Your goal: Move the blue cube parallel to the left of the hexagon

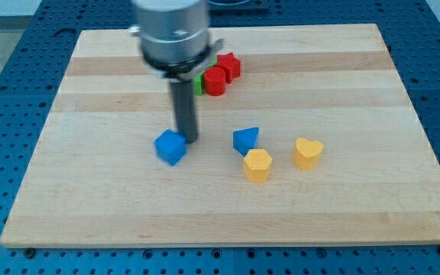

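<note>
The blue cube (pixel 170 147) sits on the wooden board (pixel 90 191), left of centre. The yellow hexagon (pixel 257 164) lies to its right and slightly lower in the view. My tip (pixel 188 140) stands at the cube's upper right corner, touching or nearly touching it. The rod rises from there to the arm's grey body at the view's top.
A blue triangular block (pixel 245 140) sits just above the hexagon. A yellow heart-shaped block (pixel 308 153) lies to the right of it. A red star (pixel 228 66), a red cylinder (pixel 215 81) and a partly hidden green block (pixel 198 83) cluster near the top.
</note>
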### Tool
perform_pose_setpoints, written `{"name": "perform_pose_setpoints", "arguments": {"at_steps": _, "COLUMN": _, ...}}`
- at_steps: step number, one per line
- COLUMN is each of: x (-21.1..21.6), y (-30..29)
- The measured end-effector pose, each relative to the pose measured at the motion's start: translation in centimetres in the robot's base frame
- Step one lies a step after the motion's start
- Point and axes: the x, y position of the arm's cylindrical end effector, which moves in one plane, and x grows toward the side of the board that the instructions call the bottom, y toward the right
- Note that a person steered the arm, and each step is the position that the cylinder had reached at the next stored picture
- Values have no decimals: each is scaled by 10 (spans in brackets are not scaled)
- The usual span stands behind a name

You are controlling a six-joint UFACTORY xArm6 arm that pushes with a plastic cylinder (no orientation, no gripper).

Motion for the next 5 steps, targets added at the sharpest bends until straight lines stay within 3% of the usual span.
{"name": "perform_pose_setpoints", "arguments": {"at_steps": 1, "x": 24, "y": -57}}
{"name": "perform_pose_setpoints", "arguments": {"at_steps": 2, "x": -4, "y": -52}}
{"name": "perform_pose_setpoints", "arguments": {"at_steps": 3, "x": -62, "y": 3}}
{"name": "perform_pose_setpoints", "arguments": {"at_steps": 4, "x": -82, "y": 95}}
{"name": "perform_pose_setpoints", "arguments": {"at_steps": 5, "x": -69, "y": 156}}
